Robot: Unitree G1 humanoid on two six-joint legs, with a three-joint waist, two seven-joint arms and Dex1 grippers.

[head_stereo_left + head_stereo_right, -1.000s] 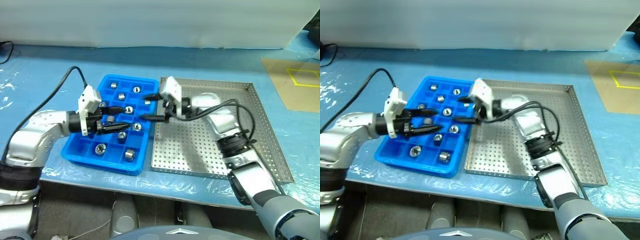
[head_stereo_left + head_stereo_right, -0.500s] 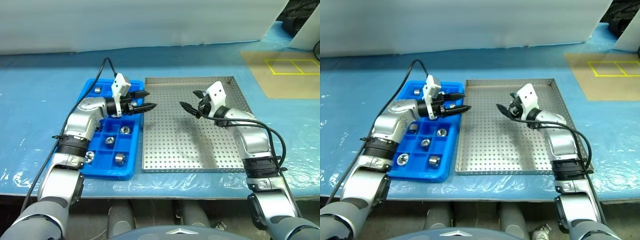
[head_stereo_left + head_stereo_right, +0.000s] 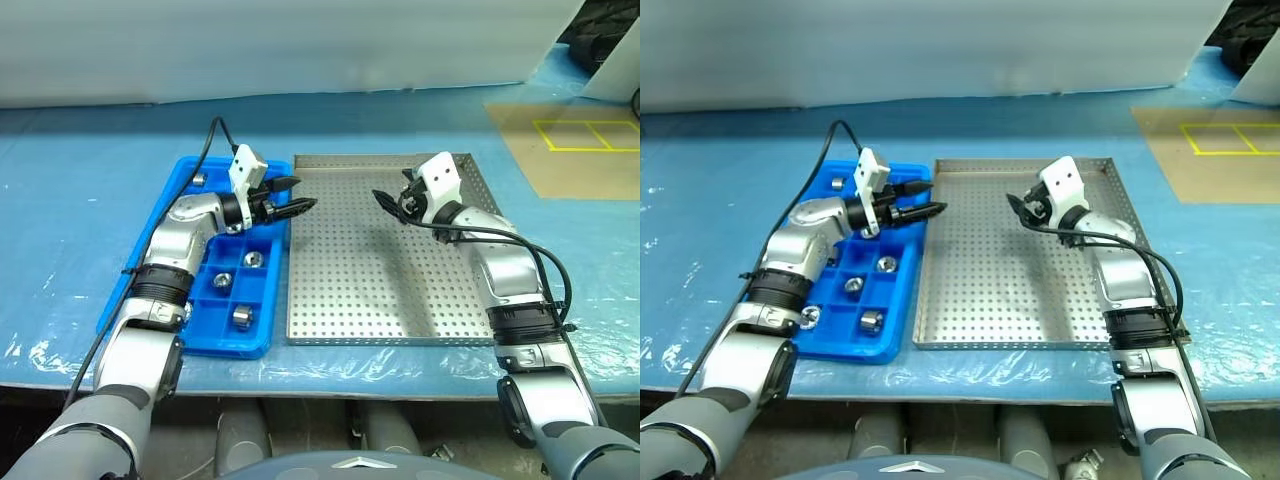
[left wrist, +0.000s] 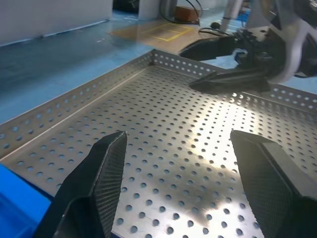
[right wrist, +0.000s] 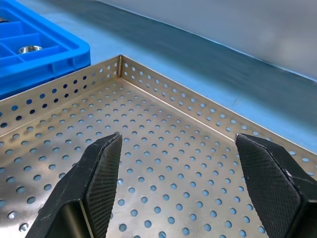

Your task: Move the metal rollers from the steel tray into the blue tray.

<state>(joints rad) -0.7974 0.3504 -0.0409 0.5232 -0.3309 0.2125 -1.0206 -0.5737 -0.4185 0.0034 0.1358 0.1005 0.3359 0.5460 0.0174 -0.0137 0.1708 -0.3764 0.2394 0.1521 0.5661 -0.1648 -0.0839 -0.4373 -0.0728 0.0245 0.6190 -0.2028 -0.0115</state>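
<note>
Perforated steel tray (image 3: 390, 300) bare, shiny metal rollers (image 3: 241, 316) in adjacent blue tray (image 3: 255, 340) compartments

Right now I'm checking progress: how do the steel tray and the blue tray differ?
The steel tray is a bare perforated floor with no rollers on it; the blue tray is split into compartments, several holding metal rollers. The steel tray is larger than the blue tray. Both lie flat, side by side.

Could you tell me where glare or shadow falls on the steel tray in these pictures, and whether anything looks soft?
Left wrist view: a bright glare patch on the steel tray floor beneath the right pincer, which looks soft. Right wrist view: the tray floor is unevenly lit. Left eye view: a soft shadow lies on the tray under the right pincer; the left pincer hovers at its left rim.
</note>
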